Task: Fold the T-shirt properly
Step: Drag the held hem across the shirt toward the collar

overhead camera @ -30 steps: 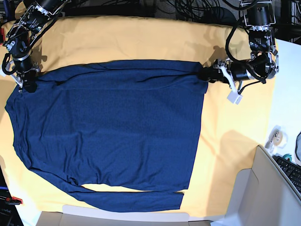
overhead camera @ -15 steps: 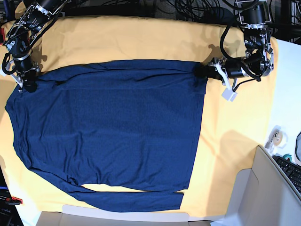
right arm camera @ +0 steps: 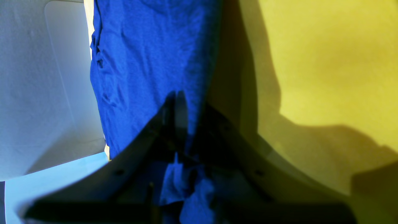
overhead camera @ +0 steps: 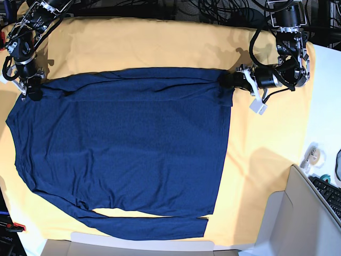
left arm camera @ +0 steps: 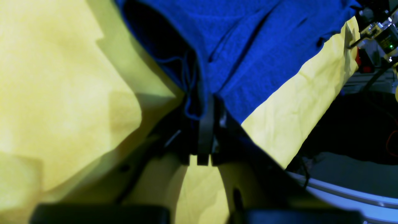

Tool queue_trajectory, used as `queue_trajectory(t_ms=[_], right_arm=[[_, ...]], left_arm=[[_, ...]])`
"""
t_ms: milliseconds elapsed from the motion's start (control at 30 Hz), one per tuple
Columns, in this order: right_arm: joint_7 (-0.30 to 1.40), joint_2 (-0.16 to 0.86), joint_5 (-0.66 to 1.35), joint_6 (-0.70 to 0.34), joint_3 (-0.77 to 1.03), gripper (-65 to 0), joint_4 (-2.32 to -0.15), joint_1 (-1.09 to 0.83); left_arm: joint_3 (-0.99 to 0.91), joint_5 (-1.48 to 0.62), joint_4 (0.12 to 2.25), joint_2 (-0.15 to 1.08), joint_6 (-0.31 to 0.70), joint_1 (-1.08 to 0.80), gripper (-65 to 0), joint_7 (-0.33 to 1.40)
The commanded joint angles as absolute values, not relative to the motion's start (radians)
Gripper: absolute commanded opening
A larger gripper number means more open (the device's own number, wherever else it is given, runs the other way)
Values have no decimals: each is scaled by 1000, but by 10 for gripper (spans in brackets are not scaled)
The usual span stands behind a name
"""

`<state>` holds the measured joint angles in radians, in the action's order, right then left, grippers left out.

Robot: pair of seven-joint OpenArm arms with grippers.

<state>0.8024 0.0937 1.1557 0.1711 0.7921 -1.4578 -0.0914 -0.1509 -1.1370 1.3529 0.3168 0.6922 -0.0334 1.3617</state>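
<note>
- The shirt (overhead camera: 122, 149) lies spread flat on the yellow cloth (overhead camera: 160, 42) that covers the counter, hem toward the left arm and shoulders toward the right arm. Flat like this, it can be folded along one clean line.
- One long sleeve (overhead camera: 144, 224) is tucked along the near edge of the body, so it does not trail when the fabric is carried over.
- The left end effector (overhead camera: 228, 81) sits at the far hem corner. In the left wrist view its fingers are pressed together on a bunched bit of hem, pinching the shirt.
- The right end effector (overhead camera: 33, 92) sits at the far shoulder corner. In the right wrist view its fingers are likewise closed with blue fabric caught between them.
- Both grips are on the same far edge, well apart, one at each end. Judging by that, the edge is meant to rise evenly and travel toward the near side as a lengthwise fold.
- Corner grips keep the thin fabric taut between the arms, which should limit sagging and creases.
- The laptop (overhead camera: 327, 194) and a roll of tape (overhead camera: 314, 156) lie off the cloth, clear of the fold path.
</note>
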Motion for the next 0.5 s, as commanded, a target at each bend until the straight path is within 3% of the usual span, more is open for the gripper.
queue_trajectory(t_ms=[0, 267, 467], right_arm=[[816, 91, 1147, 191, 792, -650, -1454, -107], [817, 94, 1202, 191, 792, -650, -1508, -105], [817, 93, 1202, 191, 792, -650, -1509, -64]], left_arm=[[-156, -1156, 1377, 332, 698, -22, -650, 1362], [-154, -1173, 1552, 329, 698, -18, -650, 1362], [-153, -1285, 1557, 329, 698, 35, -650, 1362]])
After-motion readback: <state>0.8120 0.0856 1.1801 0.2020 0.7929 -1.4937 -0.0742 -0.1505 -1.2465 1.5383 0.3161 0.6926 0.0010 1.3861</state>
